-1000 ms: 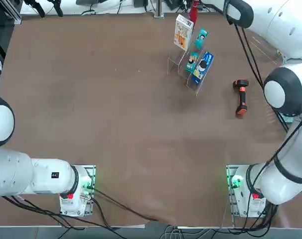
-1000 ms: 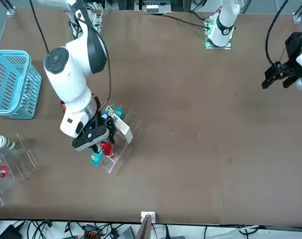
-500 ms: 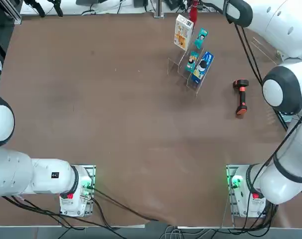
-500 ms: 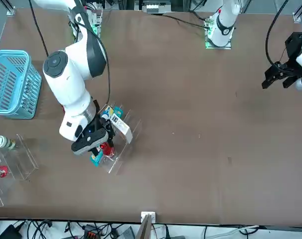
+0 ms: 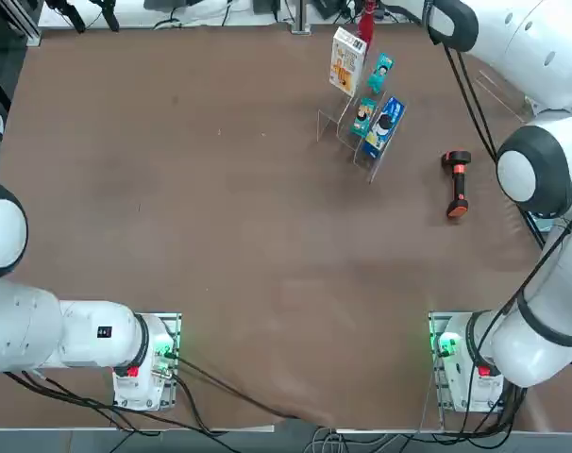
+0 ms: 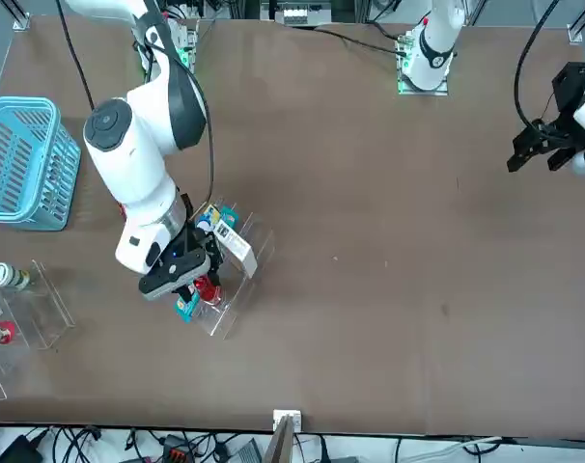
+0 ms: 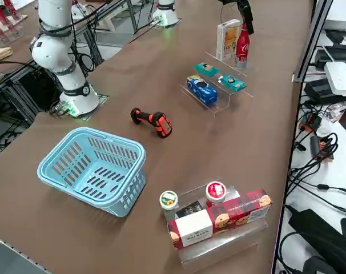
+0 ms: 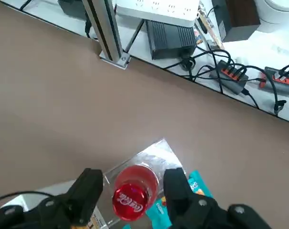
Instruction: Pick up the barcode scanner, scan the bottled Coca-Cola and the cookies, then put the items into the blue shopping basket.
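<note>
The bottled Coca-Cola, red-capped with a red label, stands on a clear rack near the table's far edge, beside the white cookies carton. My right gripper comes down over the bottle, and its two fingers stand open on opposite sides of it. The same pose shows in the right side view, with the gripper above the bottle. The barcode scanner, black head and orange handle, lies flat on the table, apart from the gripper. The blue shopping basket sits on the table's right side.
On the rack are two teal packets and a blue packet. A second clear stand beside the basket carries small bottles and cookie packs. Cables and a power strip lie beyond the table's far edge.
My right gripper's fingers have drawn in around the Coca-Cola bottle, and the arm has shifted slightly. The scanner, the cookies and the basket have not moved.
</note>
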Robot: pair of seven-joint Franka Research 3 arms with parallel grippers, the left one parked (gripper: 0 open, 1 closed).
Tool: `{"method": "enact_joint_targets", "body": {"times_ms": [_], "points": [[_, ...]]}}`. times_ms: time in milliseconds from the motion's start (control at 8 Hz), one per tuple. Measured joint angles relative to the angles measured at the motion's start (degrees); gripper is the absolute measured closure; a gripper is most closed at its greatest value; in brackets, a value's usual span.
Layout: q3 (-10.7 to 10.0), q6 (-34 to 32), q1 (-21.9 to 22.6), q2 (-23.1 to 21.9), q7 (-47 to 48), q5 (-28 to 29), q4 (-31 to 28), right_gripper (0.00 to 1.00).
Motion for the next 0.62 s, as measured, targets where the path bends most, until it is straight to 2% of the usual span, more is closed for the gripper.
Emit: {"method": "enact_joint_targets", "body": {"times_ms": [125,250,375,625], "points": [[0.00,0.00,-0.01,0.05,0.00,0.00,0.00,0.26],[0.00,0.00,-0.02,0.11,-0.02,0.00,0.00,0.37],[0.00,0.01,-0.02,0.16,-0.02,0.01,0.01,0.62],[0.00,0.02,-0.02,0.16,-0.02,0.02,0.04,0.66]]}}
